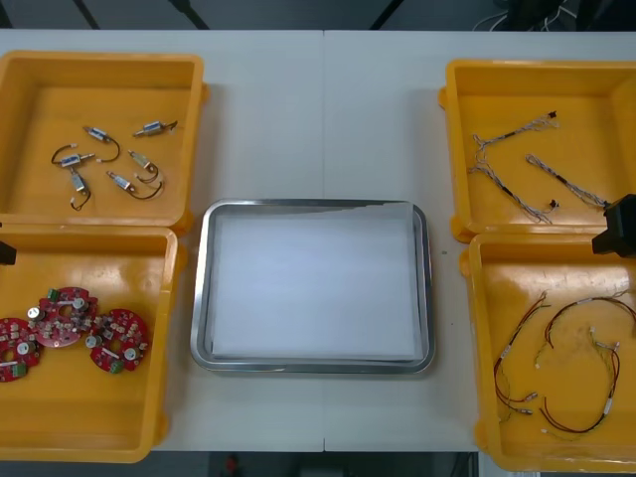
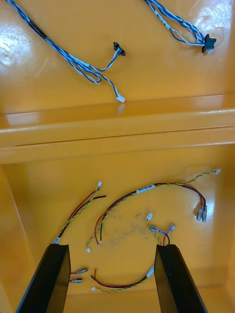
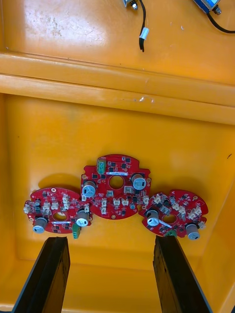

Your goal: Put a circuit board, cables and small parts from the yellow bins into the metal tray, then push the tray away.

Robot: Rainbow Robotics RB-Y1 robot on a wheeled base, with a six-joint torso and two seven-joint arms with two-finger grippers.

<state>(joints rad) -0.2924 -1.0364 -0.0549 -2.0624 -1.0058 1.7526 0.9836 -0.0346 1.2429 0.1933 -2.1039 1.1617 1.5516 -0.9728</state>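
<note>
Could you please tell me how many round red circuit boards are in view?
3, all in the near left yellow bin, side by side: left board, middle board, right board. None looks hidden.

No legible text, labels or numbers.

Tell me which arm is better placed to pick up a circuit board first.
Left. The left gripper hangs open over the near left yellow bin, with the three round red circuit boards just ahead of it. The right gripper, also open, is over the red and yellow cables instead.
</note>
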